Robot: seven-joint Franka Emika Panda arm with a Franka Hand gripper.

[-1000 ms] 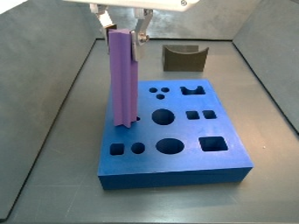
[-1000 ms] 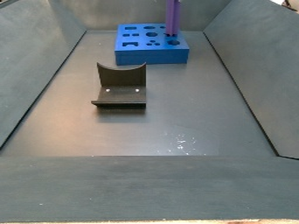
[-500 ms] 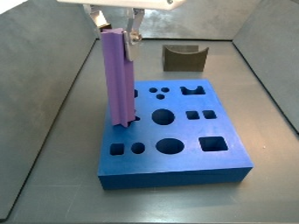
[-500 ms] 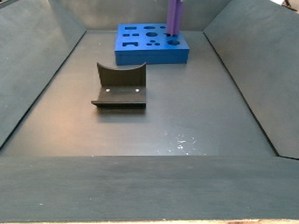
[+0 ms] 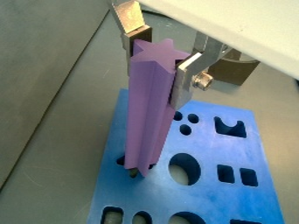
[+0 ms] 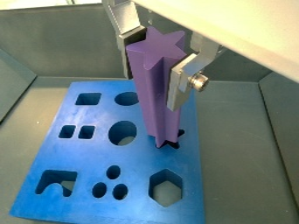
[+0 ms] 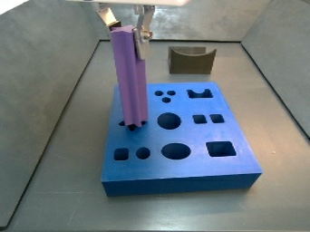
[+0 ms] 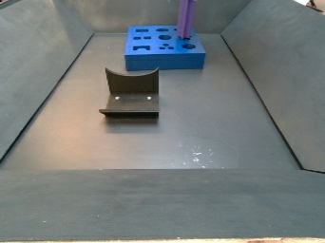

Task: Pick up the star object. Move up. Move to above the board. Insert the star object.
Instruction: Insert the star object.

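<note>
Jamming is the main risk I am seeing here: the star object (image 5: 155, 109) has ridges that must line up with the points of the star-shaped hole, and any twist about its long axis, or a slight lean, would likely be catching its lower end on the hole's rim and wedging it or dragging the board (image 7: 200, 159) across the surface (image 7: 72, 145). A second risk, in my judgement, is the prism slipping between the pads if it is pushed down while misaligned, since the grip is sitting only at the very top of a long piece.

The fingers (image 6: 177, 80) are closing narrowly, no wider than the prism, and the gripper (image 5: 162, 54) is clamping the star object's upper end from two sides; in both wrist views the silver plates are pressing flat against it. The prism is standing upright with its lower end at or just inside the star hole near the board's left edge, about midway along that edge in a side view; how deep it is sitting I cannot tell. The fixture (image 8: 128, 94) is standing well apart, mid-surface.
</note>
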